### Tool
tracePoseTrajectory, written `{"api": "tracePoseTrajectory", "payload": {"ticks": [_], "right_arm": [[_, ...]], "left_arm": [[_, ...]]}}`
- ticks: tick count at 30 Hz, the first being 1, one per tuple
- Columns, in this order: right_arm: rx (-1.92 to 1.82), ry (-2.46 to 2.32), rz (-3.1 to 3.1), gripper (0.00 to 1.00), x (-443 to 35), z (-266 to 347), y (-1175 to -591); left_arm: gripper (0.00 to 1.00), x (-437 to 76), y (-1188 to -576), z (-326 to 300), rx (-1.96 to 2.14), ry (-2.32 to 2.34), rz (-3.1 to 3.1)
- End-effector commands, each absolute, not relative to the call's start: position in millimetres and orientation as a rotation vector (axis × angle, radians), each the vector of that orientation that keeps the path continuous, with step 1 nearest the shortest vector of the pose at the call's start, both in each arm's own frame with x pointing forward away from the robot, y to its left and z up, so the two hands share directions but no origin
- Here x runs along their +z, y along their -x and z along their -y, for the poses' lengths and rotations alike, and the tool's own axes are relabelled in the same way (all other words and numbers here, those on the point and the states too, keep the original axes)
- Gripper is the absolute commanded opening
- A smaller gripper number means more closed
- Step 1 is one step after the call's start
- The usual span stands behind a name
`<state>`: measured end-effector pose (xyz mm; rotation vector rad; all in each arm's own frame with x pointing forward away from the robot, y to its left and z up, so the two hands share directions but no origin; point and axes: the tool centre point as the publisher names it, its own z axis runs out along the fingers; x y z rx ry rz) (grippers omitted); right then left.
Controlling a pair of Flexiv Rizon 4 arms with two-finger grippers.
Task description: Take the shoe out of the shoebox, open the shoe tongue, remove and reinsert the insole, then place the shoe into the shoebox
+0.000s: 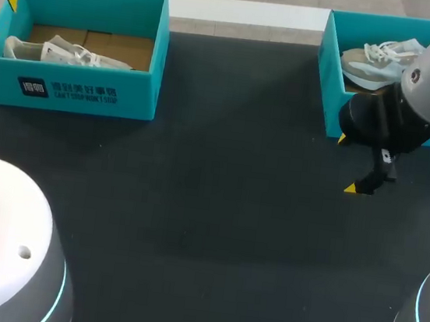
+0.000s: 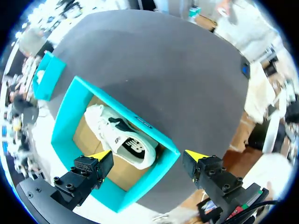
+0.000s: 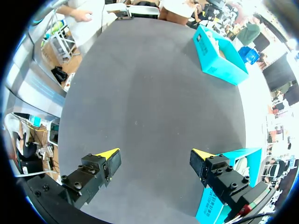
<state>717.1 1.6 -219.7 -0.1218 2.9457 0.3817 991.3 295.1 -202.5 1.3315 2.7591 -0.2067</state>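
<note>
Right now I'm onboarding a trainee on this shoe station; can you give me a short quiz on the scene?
1. True or false: the left shoebox holds a white shoe.
2. The right end effector is: A) inside a box; B) open over the table beside the right shoebox; C) shut on a shoe.
3. Fill in: the open left end effector hangs above the ___ shoebox.
Key: 1 true; 2 B; 3 left.

The far-left shoebox (image 1: pixel 141 93) is matt teal cardboard (bare brown inside); its shoe (image 1: pixel 63 52) white cloth; tabletop (image 1: pixel 217 208) dark, matt.
</note>
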Motion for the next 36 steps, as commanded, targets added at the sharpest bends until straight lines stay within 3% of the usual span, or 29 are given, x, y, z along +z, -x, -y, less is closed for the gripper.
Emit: {"api": "tracePoseTrajectory", "payload": {"ticks": [1,10,21,36], "right_arm": [[0.379,0.121,-2.946,1.00,-220.8,-2.5,-717.3],[0.379,0.121,-2.946,1.00,-220.8,-2.5,-717.3],[0.379,0.121,-2.946,1.00,-220.8,-2.5,-717.3],[0.379,0.121,-2.946,1.00,-220.8,-2.5,-717.3]], "left_arm": [[1.00,-204.2,-991.9,-297.2,-0.336,-0.875,-2.886],[1.00,-204.2,-991.9,-297.2,-0.336,-0.875,-2.886],[1.00,-206.3,-983.1,-282.4,-0.404,0.507,-2.931],[1.00,-209.4,-983.2,-275.3,-0.383,0.503,-2.950]]}}
